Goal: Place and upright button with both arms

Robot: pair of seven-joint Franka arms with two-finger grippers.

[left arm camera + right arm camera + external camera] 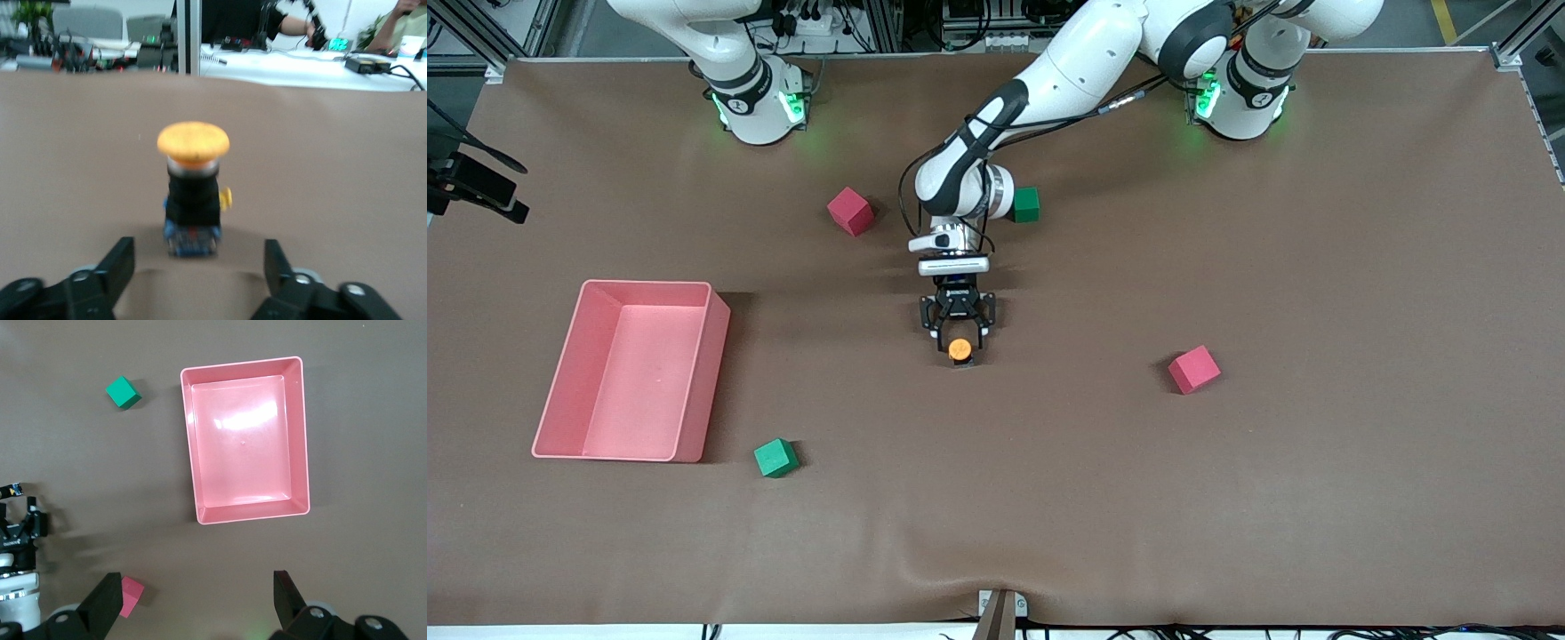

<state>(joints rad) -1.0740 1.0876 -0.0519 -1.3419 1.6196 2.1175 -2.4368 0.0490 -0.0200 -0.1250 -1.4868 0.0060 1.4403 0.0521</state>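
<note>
Brown cloth covers the surface (1227, 498), and on it, toward the right arm's end, sits a pink rectangular bin (633, 371) with nothing in it. The left arm (1049, 80) reaches from its base down to the middle of the surface; the right arm (720, 53) waits, raised near its own base. 2 pink cubes (850, 211) (1193, 369) lie well apart, 1 near the right arm's base and 1 toward the left arm's end. 2 green cubes (1026, 204) (775, 458) lie apart too, 1 partly hidden by the left arm's wrist, 1 nearer the front camera beside the bin. The left claw (959, 342) sits low at the middle of the surface, fingers (113, 267) spread and clear of the button (193, 193). The right claw (200, 603) hangs high over the surface behind the bin, fingers spread and holding nothing. The button stands upright on the surface between the left claw's fingers, orange cap up, bluish end down.
</note>
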